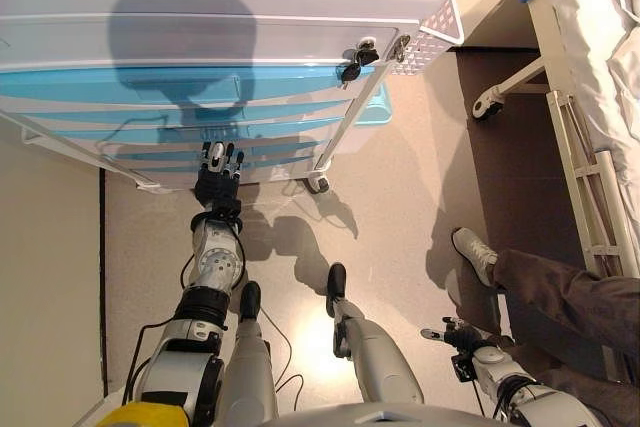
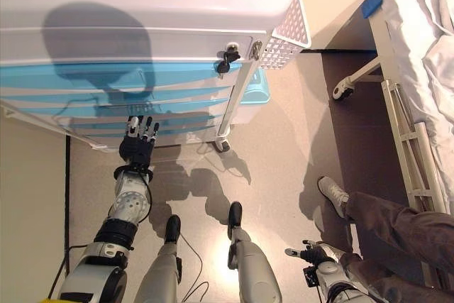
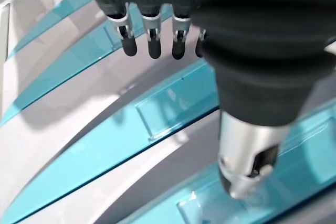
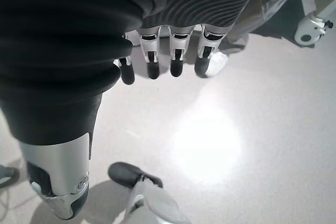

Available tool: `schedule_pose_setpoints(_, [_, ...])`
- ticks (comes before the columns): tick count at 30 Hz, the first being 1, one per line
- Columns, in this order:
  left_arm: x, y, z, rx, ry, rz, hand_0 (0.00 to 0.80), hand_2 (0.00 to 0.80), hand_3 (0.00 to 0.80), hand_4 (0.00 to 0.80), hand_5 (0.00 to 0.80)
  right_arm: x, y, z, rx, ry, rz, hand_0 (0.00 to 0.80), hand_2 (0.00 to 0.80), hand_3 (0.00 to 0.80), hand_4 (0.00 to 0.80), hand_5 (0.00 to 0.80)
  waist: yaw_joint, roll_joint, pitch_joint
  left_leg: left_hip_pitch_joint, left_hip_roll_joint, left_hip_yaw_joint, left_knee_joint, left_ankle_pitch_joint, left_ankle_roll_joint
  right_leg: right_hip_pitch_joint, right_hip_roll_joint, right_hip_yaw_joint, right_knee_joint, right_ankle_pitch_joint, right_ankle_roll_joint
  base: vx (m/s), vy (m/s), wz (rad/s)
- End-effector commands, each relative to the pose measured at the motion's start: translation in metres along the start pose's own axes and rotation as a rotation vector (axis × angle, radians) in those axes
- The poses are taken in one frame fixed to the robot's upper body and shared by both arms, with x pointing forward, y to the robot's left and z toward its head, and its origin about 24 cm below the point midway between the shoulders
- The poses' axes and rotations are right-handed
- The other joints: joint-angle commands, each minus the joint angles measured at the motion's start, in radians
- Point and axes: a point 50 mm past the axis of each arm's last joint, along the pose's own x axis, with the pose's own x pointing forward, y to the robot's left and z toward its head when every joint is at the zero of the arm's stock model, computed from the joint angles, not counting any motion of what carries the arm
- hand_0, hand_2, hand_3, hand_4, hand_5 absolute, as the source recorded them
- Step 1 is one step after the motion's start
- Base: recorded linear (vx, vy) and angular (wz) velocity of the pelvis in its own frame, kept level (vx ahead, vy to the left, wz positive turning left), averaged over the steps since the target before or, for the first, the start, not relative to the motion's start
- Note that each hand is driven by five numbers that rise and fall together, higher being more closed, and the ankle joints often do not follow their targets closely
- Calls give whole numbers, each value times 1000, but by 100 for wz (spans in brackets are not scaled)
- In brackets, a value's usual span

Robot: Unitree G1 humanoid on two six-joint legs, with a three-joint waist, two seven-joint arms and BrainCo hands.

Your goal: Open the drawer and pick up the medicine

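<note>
A white cart (image 1: pixel 200 7) with several blue drawer fronts (image 1: pixel 120 97) stands before me; all drawers are shut. No medicine shows in any view. My left hand (image 1: pixel 218 182) is raised just in front of the lower drawers, fingers straight and holding nothing. In the left wrist view its fingers (image 3: pixel 152 38) hover close to a blue drawer front (image 3: pixel 105 156) that has a clear label holder (image 3: pixel 173 103). My right hand (image 1: pixel 462 337) hangs low at the lower right, open and empty, over the floor in the right wrist view (image 4: pixel 173 51).
Keys (image 1: pixel 355 59) hang at the cart's right front corner, beside a white perforated basket (image 1: pixel 435 37). The cart's caster (image 1: pixel 318 183) is near my left hand. A bed (image 1: pixel 600 97) stands at right. A person's leg and white shoe (image 1: pixel 475 252) are close to my right hand.
</note>
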Motion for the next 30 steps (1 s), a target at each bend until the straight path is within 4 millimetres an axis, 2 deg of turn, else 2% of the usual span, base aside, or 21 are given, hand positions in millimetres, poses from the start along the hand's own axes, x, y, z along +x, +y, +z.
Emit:
schedule_pose_setpoints(1, [15, -33, 35, -34, -149, -146, 0, 0, 0, 0, 0, -3, -6, -13, -22, 21, -9, 0, 0, 0, 0, 0, 16, -25, -45, -72, -37, -38, 15, 22, 41, -16, 11, -10, 71, -35, 47, 0, 0, 0])
schedule_pose_setpoints(20, [20, -38, 60, -6, -236, -156, 0, 0, 0, 0, 0, -3, -8, -16, -23, 33, -7, 0, 0, 0, 0, 0, 15, -10, -55, -95, -42, -35, 47, 8, 42, -21, 9, -9, 83, -41, 45, 0, 0, 0])
schedule_pose_setpoints(21, [20, -37, 61, -3, -238, -154, 69, 69, 69, 69, 69, -3, -9, -16, -25, 34, -8, 0, 0, 0, 0, 0, 15, -9, -56, -96, -42, -35, 47, 8, 42, -22, 8, -8, 83, -41, 45, 0, 0, 0])
schedule_pose_setpoints(25, [20, -38, 64, 0, -248, -162, 107, 107, 107, 107, 107, -3, -9, -15, -26, 30, -8, 0, 0, 0, 0, 0, 15, -6, -59, -99, -43, -34, 51, 7, 42, -24, 9, -8, 85, -40, 45, 0, 0, 0])
schedule_pose_setpoints(27, [19, -37, 65, 5, -256, -159, 339, 339, 339, 339, 339, -3, -9, -16, -25, 33, -8, 0, 0, 0, 0, 0, 16, -5, -61, -100, -44, -34, 52, 6, 42, -24, 9, -8, 86, -41, 45, 0, 0, 0])
schedule_pose_setpoints(28, [19, -35, 67, 8, -265, -149, 602, 602, 602, 602, 602, -3, -9, -16, -23, 35, -8, 0, 0, 0, 0, 0, 16, -3, -61, -101, -44, -35, 54, 6, 42, -25, 9, -7, 87, -41, 45, 0, 0, 0])
schedule_pose_setpoints(29, [19, -35, 67, 8, -265, -149, 800, 800, 800, 800, 800, -3, -9, -16, -23, 34, -8, 0, 0, 0, 0, 0, 16, -3, -61, -101, -44, -35, 54, 6, 42, -25, 9, -7, 87, -41, 45, 0, 0, 0])
schedule_pose_setpoints(30, [19, -35, 68, 6, -269, -145, 800, 800, 800, 800, 800, -3, -9, -17, -22, 36, -8, 0, 0, 0, 0, 0, 16, -3, -61, -101, -44, -34, 53, 6, 42, -26, 9, -7, 87, -41, 45, 0, 0, 0])
